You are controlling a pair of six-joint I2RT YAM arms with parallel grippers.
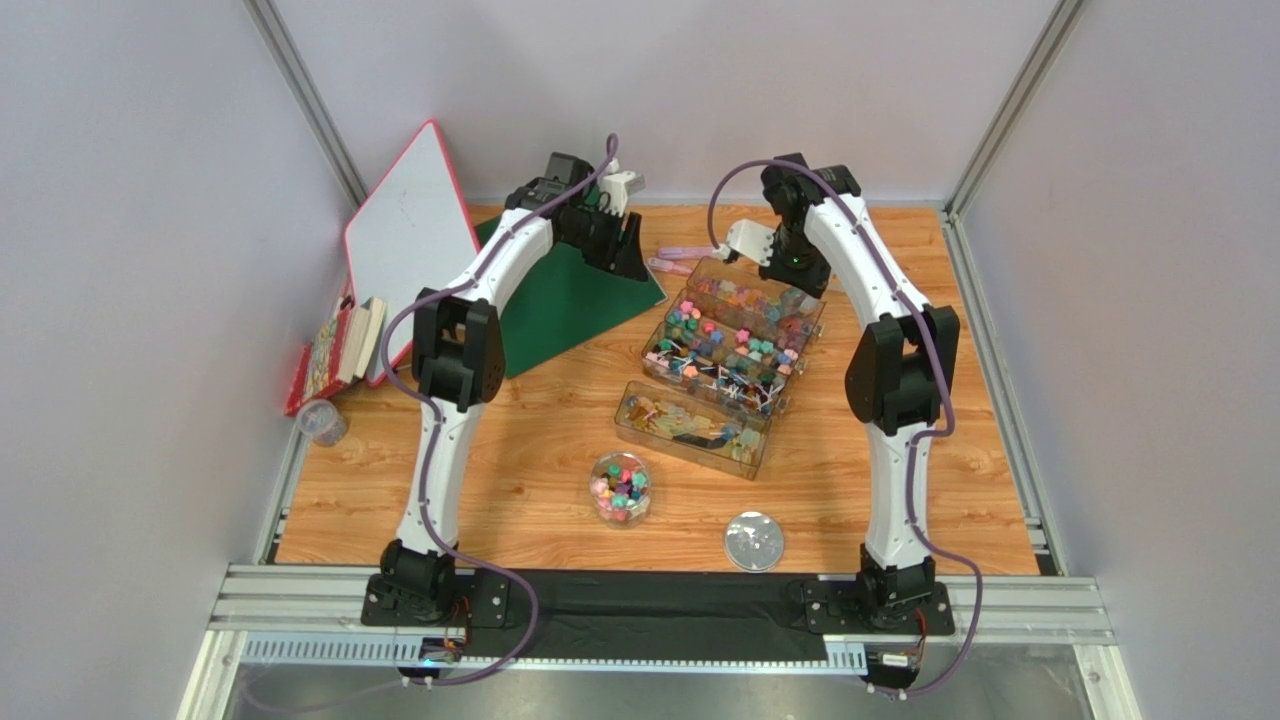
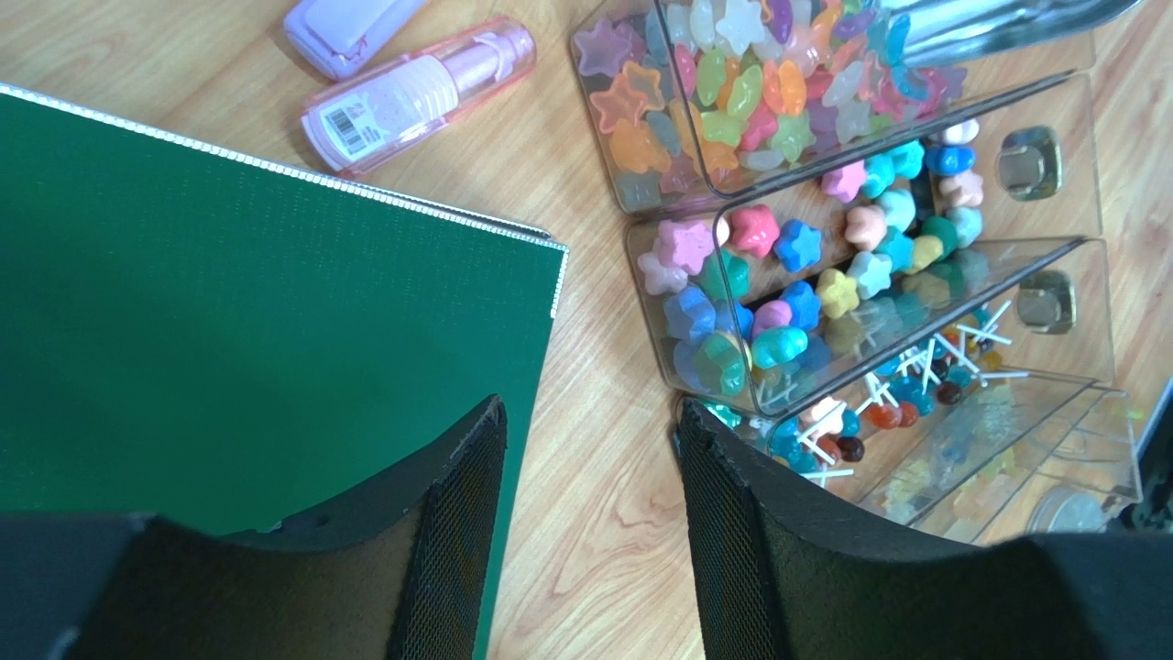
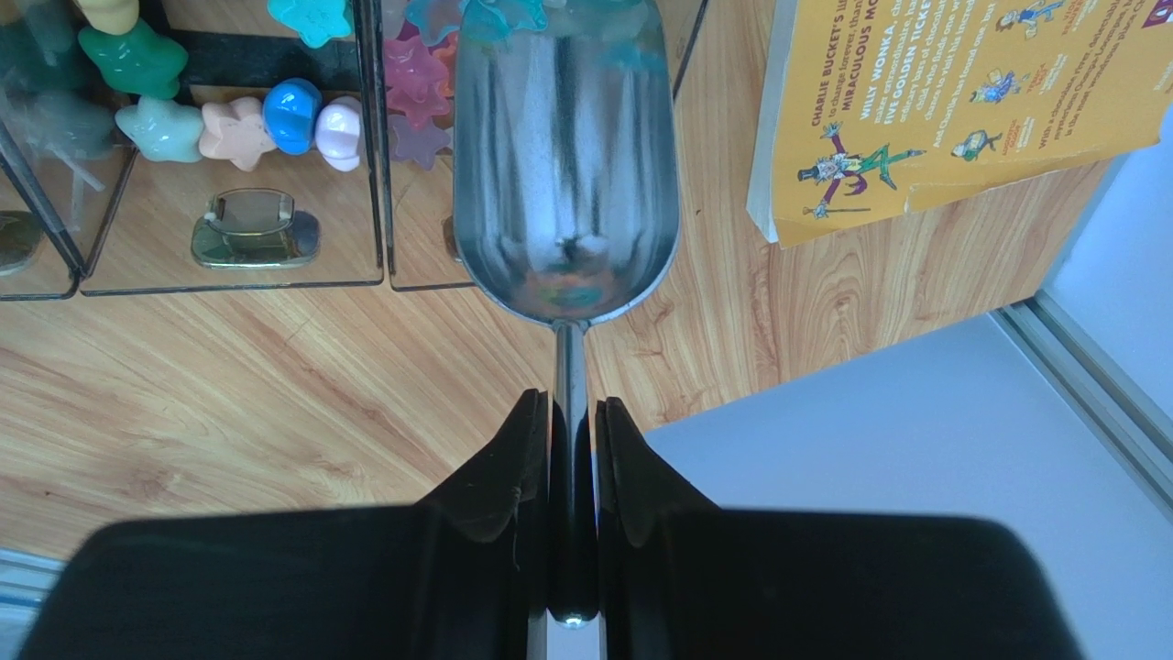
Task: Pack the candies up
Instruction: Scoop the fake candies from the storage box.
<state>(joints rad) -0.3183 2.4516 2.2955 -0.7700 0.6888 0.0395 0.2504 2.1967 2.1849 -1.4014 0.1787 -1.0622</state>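
1. The candies (image 3: 292, 116) lie sorted in the clear compartment box (image 3: 372, 165), just ahead of your right pincer (image 3: 567, 413) and a little to its left. A few more sit in the round jar (image 1: 591, 489), well behind both pincers.
2. Your right pincer is clamped almost shut on the thin handle of the metal scoop (image 3: 565, 151). Holding it by the handle's end probably lets the bowl reach into a compartment while the fingers remain outside.
3. The scoop's long axis runs straight out from that pincer, mouth forward at the star-shaped candies. I cannot tell whether any lie inside it.
4. Your left pincer (image 2: 589, 420) stands about half open and holds nothing. The green board (image 2: 248, 303) is to its left and the box ahead to its right, so it is likely just waiting.
5. The star candies have no long axis. The white sticks (image 2: 964, 344) of the others point every way.
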